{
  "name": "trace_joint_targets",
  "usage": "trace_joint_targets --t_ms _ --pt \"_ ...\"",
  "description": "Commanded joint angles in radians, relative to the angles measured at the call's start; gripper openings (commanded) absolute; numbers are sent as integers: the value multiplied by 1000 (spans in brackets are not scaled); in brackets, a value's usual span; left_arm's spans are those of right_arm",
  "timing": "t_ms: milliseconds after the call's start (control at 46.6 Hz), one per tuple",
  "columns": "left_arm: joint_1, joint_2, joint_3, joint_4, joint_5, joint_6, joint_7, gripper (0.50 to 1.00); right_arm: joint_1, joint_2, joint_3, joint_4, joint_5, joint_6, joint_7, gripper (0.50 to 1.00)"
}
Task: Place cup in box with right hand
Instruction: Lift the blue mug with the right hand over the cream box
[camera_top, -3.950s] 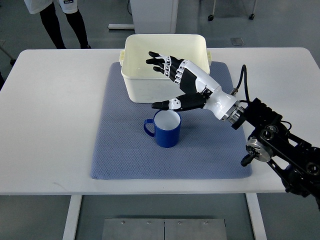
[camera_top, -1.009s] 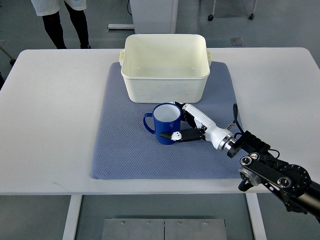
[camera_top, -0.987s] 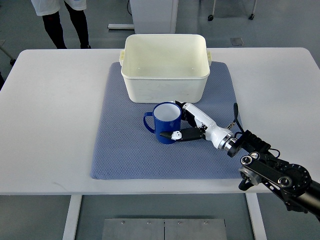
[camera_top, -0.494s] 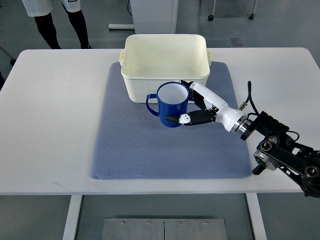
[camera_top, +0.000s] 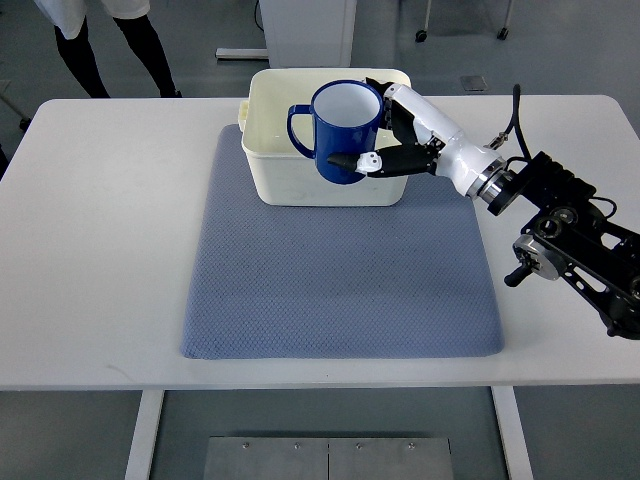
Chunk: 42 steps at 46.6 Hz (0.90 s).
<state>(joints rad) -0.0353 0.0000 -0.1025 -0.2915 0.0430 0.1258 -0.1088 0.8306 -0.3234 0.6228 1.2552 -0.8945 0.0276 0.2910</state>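
Note:
A blue cup with a white inside hangs upright in the air over the cream plastic box, its handle pointing left. My right hand is shut on the cup's right side, thumb across the front and fingers behind it. The right arm comes in from the right edge. The cup covers part of the box's front wall and opening. The left arm is out of view.
The box stands at the far end of a blue-grey mat on a white table. A person's legs show beyond the table at top left.
My right hand closed on the cup on the mat, then lifted it up and away from me until it hangs over the box. The person at the back shifted left.

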Motion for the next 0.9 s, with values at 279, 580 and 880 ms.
trace_joint_targets --t_ms 279,580,880 --pt "0 0 0 0 0 0 0 1000 96 112 2 -189 34 -20 -24 500" --pt "0 0 1 0 0 0 0 1000 136 227 2 -332 34 -44 -32 500" --pt "0 0 0 0 0 0 0 1000 157 291 2 -447 34 -61 -23 500"
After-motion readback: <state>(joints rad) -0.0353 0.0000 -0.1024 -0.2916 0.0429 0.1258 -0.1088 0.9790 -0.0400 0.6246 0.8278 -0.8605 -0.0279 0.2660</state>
